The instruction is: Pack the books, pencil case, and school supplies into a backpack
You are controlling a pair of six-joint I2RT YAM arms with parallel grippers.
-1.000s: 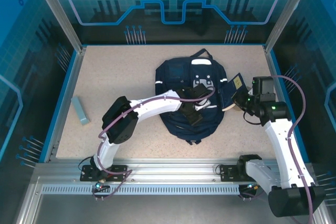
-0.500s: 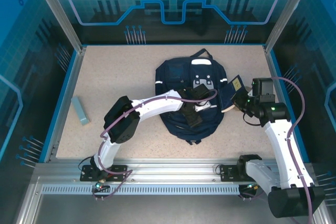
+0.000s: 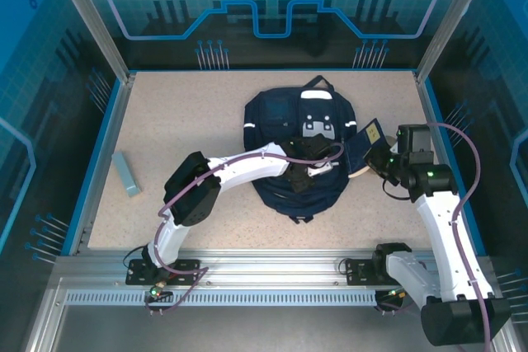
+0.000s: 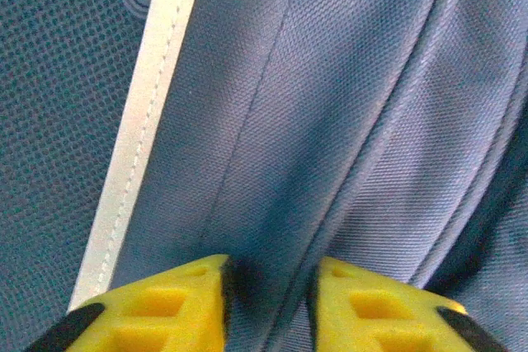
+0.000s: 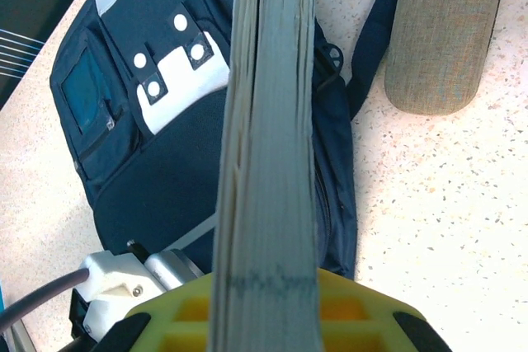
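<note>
The navy backpack [image 3: 299, 125] lies flat in the middle of the table, top loop to the far side. My left gripper [image 3: 301, 179] rests on its lower half. In the left wrist view the yellow fingers [image 4: 165, 307] are shut on a fold of the backpack fabric [image 4: 330, 121] beside a white stripe [image 4: 144, 121]. My right gripper [image 3: 375, 158] holds a navy book [image 3: 363, 142] with a yellow mark on edge at the backpack's right side. Its cream page edges [image 5: 268, 121] run up the right wrist view from the gripper [image 5: 264, 307]. A beige pencil case [image 5: 445, 30] lies right of the backpack [image 5: 157, 162].
A pale blue-grey bar [image 3: 126, 173] lies near the table's left edge. A blue rim [image 3: 99, 154] and metal posts frame the table. The left arm [image 3: 239, 166] stretches across the near left part of the table to the backpack.
The left gripper has shifted slightly toward the far side on the backpack, dragging the fabric with it. The right gripper and book have barely moved.
</note>
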